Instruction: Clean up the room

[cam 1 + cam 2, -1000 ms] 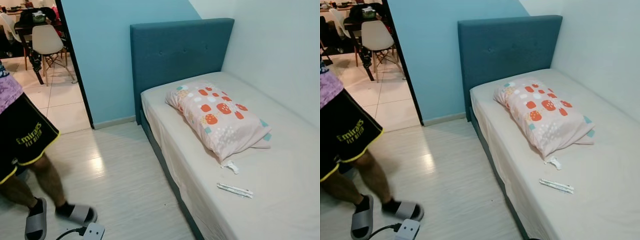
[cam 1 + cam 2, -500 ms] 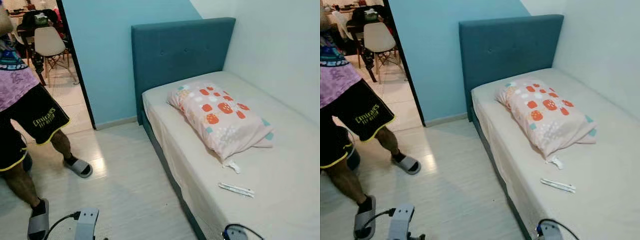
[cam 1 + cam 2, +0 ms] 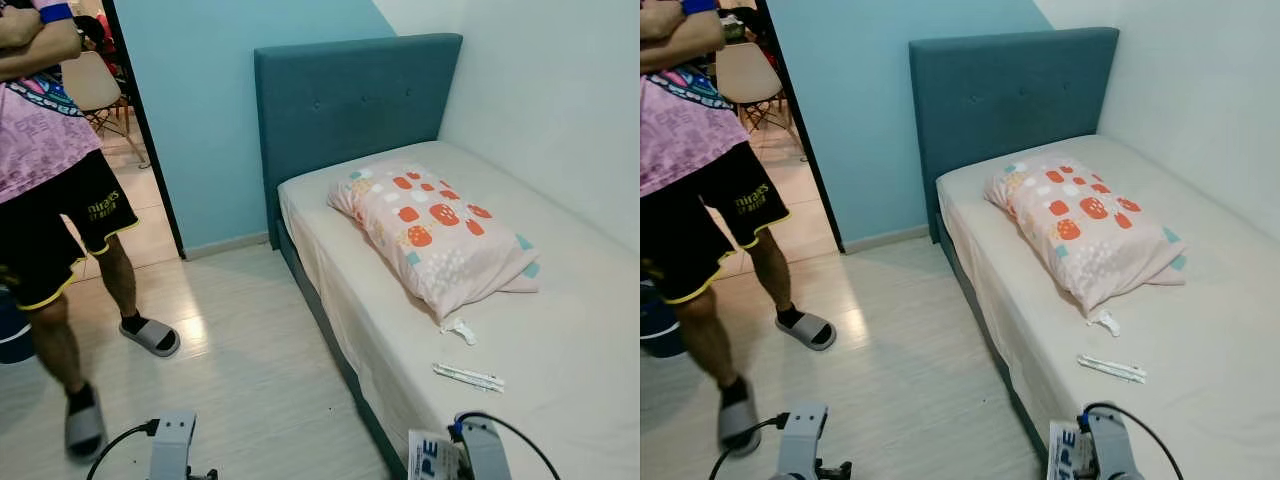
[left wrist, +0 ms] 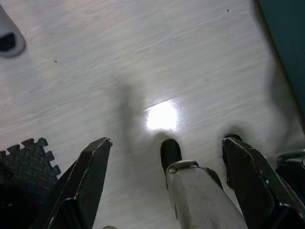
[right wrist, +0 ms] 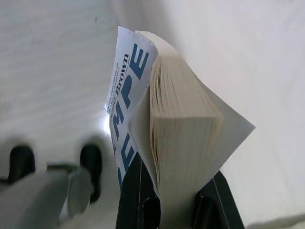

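Pale wood flooring [image 3: 240,350] runs from a doorway past a blue wall to one bed [image 3: 560,330] with a teal headboard [image 3: 350,110]. Farthest left, one person [image 3: 50,200] in a pink shirt and black shorts stands with arms folded, grey slippers on both feet. Low in the head views, the left gripper [image 4: 167,148] hangs over bare floor, its jaws spread wide and holding nothing. On the bed lies one patterned pillow [image 3: 430,235]; just beside its near corner sits one small crumpled white scrap [image 3: 459,330], and a little nearer the robot one thin white strip [image 3: 468,377] that I cannot identify. At the right, over the mattress edge, the right gripper [image 5: 176,191] has its jaws clamped on the lower edge of one paperback book [image 5: 176,119], blue lettering on its white cover.

The book looks light but floppy: its cover already curls away from the page block, so pinching nearer the spine would likely hold it steadier. The scrap and strip seem featherlight and flat on soft sheeting, probably needing a fine pinch at an end.
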Controlling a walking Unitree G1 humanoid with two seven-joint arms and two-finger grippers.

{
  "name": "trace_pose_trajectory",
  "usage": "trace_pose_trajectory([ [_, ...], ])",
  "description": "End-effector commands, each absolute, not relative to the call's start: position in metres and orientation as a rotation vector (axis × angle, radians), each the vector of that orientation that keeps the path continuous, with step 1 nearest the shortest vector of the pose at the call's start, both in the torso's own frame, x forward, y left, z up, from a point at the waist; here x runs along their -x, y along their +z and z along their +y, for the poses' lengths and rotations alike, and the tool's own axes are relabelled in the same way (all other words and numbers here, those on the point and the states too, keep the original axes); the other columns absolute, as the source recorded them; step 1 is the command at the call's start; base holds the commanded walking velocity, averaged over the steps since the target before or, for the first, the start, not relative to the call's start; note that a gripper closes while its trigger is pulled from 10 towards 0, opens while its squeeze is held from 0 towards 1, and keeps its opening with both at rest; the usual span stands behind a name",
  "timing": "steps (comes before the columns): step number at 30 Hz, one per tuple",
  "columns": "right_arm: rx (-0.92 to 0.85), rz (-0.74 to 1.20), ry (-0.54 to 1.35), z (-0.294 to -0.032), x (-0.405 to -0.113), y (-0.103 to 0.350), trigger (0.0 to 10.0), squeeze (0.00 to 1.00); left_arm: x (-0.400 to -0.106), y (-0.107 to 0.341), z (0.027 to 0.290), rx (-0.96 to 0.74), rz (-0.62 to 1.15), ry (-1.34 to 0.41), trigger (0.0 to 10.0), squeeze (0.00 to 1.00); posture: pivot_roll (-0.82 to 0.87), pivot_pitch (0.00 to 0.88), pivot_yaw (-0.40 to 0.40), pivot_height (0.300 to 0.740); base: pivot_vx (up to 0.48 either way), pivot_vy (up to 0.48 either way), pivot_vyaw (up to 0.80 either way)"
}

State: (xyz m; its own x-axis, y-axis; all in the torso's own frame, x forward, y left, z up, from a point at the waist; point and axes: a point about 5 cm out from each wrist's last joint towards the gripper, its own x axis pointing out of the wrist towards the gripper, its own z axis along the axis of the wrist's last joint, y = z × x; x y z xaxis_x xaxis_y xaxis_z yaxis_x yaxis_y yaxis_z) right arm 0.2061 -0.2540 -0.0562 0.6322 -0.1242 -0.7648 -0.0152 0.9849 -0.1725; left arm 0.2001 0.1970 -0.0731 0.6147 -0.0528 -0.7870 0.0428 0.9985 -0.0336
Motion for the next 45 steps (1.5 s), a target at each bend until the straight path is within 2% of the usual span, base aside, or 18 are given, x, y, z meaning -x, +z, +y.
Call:
trace_pose_trajectory([
  [1,0.196,0.852,-0.061,-0.254,-0.210,-0.053,10.0,0.00,-0.198,-0.075,0.193,0.017,0.927,-0.068,10.0,0.00,-0.12,0.000,-0.020,0.740,0.000,0.000,0.00],
  [3,0.206,0.883,-0.055,-0.253,-0.200,-0.059,10.0,0.00,-0.199,-0.075,0.190,0.038,0.921,-0.058,10.0,0.00,-0.09,0.000,-0.046,0.740,0.000,0.000,0.00],
  [10,0.182,0.998,-0.019,-0.239,-0.172,-0.079,10.0,0.00,-0.190,-0.080,0.187,0.079,0.939,-0.045,10.0,0.00,-0.07,0.000,-0.040,0.740,0.000,0.000,0.00],
  [20,0.130,1.020,-0.019,-0.224,-0.162,-0.087,10.0,0.00,-0.177,-0.085,0.197,0.040,0.979,-0.050,10.0,0.00,-0.07,0.000,-0.009,0.740,0.084,0.000,0.00],
  [33,0.150,1.048,0.013,-0.221,-0.153,-0.091,10.0,0.00,-0.182,-0.083,0.197,0.026,0.974,-0.057,10.0,0.00,-0.06,0.000,-0.017,0.740,0.480,0.000,0.00],
  [41,0.164,1.050,0.036,-0.221,-0.153,-0.091,10.0,0.00,-0.175,-0.087,0.190,0.025,0.998,-0.067,10.0,0.00,-0.06,0.000,-0.016,0.740,0.480,0.000,0.76],
  [45,0.169,1.039,0.007,-0.223,-0.155,-0.090,10.0,0.00,-0.172,-0.089,0.189,0.020,1.009,-0.066,10.0,0.00,-0.06,0.000,-0.016,0.740,0.480,0.000,0.00],
])
